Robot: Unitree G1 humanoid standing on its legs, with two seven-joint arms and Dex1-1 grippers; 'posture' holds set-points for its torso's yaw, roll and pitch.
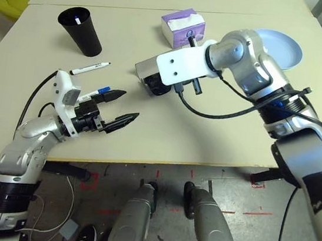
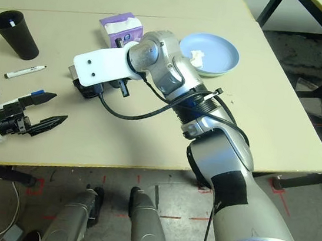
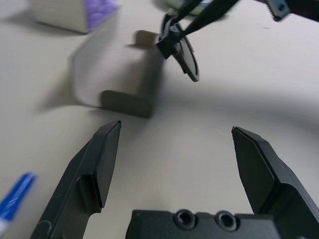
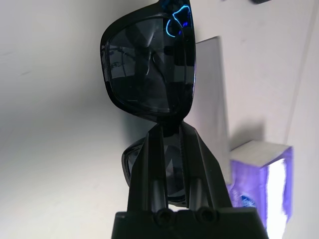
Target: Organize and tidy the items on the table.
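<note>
My right gripper [image 4: 172, 134] is shut on the black sunglasses [image 4: 149, 64] and holds them by the bridge, well above the table [image 1: 206, 138]. The open grey glasses case [image 3: 124, 79] lies right beside them. Nearer me and to their left, my left gripper [image 1: 124, 107] is open and empty. A white marker with a blue cap [image 1: 97, 93] lies by its far finger. Another white marker, black-capped [image 1: 89, 68], lies further back, in front of the black cup [image 1: 81, 30]. The blue plate [image 2: 220, 57] at the far right holds a crumpled white tissue [image 2: 197, 57].
A purple and white tissue box [image 1: 182, 27] stands behind the glasses case. My right forearm reaches across the middle of the table from the right. The table's front edge runs just below my left gripper.
</note>
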